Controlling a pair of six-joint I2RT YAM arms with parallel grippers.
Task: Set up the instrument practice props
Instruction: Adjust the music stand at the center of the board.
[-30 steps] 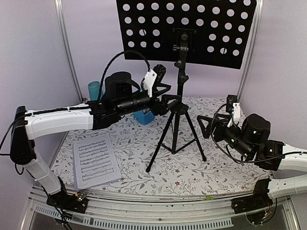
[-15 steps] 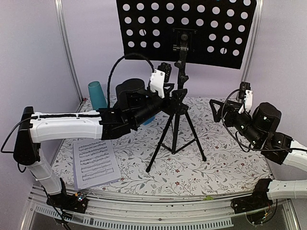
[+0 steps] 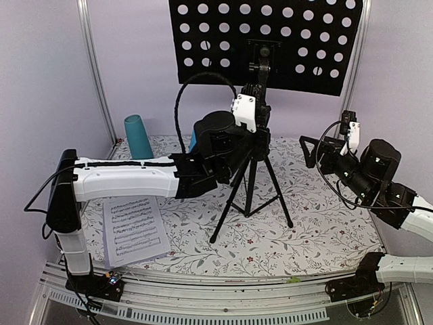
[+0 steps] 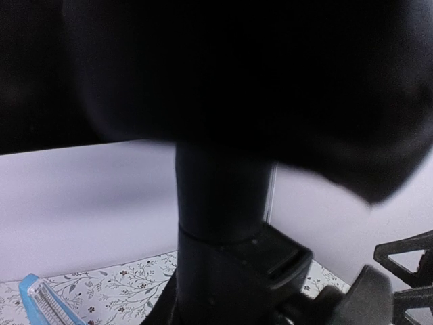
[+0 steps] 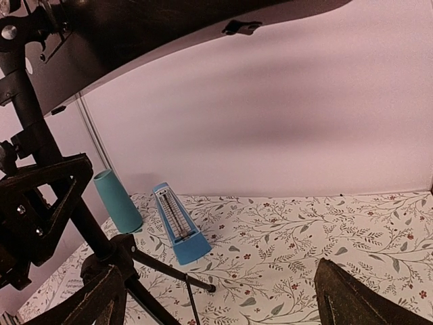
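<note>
We are seeing our left pincer (image 3: 258,139) at the music stand's upright pole (image 3: 250,183) mid-frame, grip too dark to tell, our spread-open right pincer (image 3: 311,149) hanging farther right.

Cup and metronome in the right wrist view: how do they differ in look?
The cup is teal, round and plain; the metronome is blue, flat-sided, with a scale on its front. The cup stands left of the metronome in this view. Both stand upright and narrow toward the top.
</note>
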